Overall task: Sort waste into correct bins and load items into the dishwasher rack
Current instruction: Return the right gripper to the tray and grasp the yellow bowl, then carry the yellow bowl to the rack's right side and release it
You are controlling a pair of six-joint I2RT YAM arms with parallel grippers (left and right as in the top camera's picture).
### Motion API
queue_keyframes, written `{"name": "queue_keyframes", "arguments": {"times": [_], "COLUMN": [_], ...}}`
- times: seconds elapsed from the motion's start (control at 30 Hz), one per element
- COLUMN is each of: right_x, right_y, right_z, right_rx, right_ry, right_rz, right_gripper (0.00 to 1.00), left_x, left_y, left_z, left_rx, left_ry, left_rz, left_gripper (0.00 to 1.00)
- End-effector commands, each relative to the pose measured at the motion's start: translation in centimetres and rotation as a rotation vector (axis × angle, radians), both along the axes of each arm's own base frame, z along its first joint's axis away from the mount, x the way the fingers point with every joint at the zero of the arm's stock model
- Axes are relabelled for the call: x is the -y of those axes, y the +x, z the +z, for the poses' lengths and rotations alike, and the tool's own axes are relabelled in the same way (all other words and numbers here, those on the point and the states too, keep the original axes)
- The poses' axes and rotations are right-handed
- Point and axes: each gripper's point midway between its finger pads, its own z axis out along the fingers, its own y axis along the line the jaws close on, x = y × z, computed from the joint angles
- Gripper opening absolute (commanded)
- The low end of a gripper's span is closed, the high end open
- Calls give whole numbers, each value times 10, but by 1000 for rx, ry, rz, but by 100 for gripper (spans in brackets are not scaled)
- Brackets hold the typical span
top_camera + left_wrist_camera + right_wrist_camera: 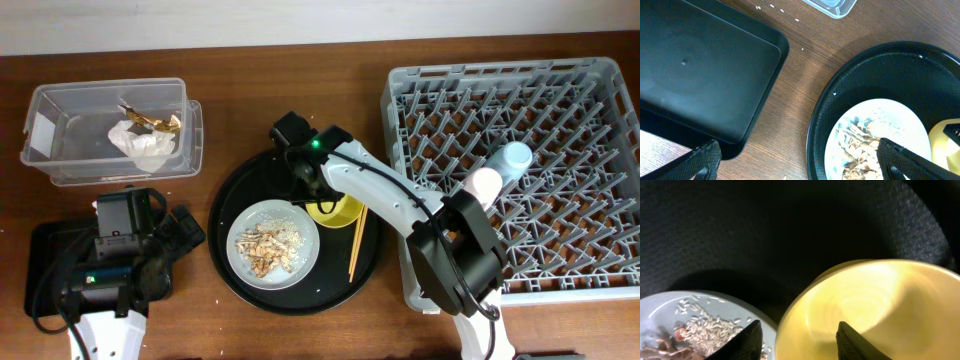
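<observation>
My right gripper (318,195) (799,330) is open and straddles the left rim of the yellow bowl (345,211) (875,300), one finger inside it and one outside over the grey plate (300,224) (670,307). The plate holds beige food scraps (265,248) (860,145). Wooden chopsticks (355,245) lie right of the plate. My left gripper (185,235) (800,162) is open and empty above the table, between the shallow black tray (45,250) (700,75) and the plate. The crumpled wrapper (145,145) lies in the clear box (60,110). A pink cup (484,183) and a blue cup (515,157) stand in the dishwasher rack (560,130).
The bowl, plate and chopsticks sit on a large round black tray (235,195) (880,70) at the table's middle. The rack fills the right side. My right arm stretches from the front right across the rack's left edge. Small crumbs dot the wood near the clear box's corner (832,6).
</observation>
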Motion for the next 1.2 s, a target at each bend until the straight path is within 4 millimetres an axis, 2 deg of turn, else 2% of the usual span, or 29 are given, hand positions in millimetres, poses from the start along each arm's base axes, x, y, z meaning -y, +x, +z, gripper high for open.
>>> {"name": "queue_keyframes", "arguments": {"times": [0.0, 0.3, 0.4, 0.47, 0.5, 0.6, 0.63, 0.67, 0.7, 0.73, 0.77, 0.8, 0.9, 0.93, 1.03, 1.07, 1.13, 1.17], "right_x": [4, -4, -5, -8, -10, -16, -18, -18, -18, -16, -11, 11, 82, 119, 226, 244, 276, 307], "right_y": [-6, -9, -9, -8, -7, 0, 2, 5, 7, 9, 9, 10, 5, -2, -23, -28, -36, -41], "right_z": [-13, -24, -24, -21, -16, 20, 37, 63, 78, 117, 138, 184, 259, 280, 322, 328, 330, 314], "right_rx": [-23, -30, -27, -30, -25, 11, 25, 40, 50, 74, 87, 127, 224, 254, 350, 371, 392, 370], "right_ry": [-28, -33, -28, -7, 2, 31, 41, 59, 73, 118, 133, 161, 178, 170, 195, 221, 283, 342], "right_rz": [-24, -14, -16, -14, -14, -6, 1, 5, 12, 41, 37, 35, -29, -75, -181, -191, -200, -222], "right_gripper": [48, 43, 38, 18, 17, 4, 4, 4, 4, 4, 4, 4, 4, 4, 4, 4, 4, 4], "left_x": [-2, -2, -2, -2, -2, -2, -2, -2, -2, -2, -2, -2, -2, -2, -2, -2, -2, -2], "left_y": [1, 1, 1, 1, 1, 1, 1, 1, 1, 1, 1, 1, 1, 1, 1, 1, 1, 1], "left_z": [6, 7, 7, 6, 7, 7, 7, 7, 7, 7, 7, 7, 7, 7, 7, 7, 7, 7], "left_rx": [20, 20, 20, 20, 20, 20, 20, 20, 20, 20, 20, 20, 20, 20, 20, 20, 20, 20], "left_ry": [1, 1, 1, 1, 1, 1, 1, 1, 1, 1, 1, 1, 1, 1, 1, 1, 1, 1], "left_rz": [15, 16, 16, 15, 15, 15, 15, 15, 15, 15, 15, 15, 15, 15, 15, 15, 15, 16], "left_gripper": [99, 99, 99, 99, 99, 99, 99, 99, 99, 99, 99, 99, 99, 99, 99, 99, 99, 99]}}
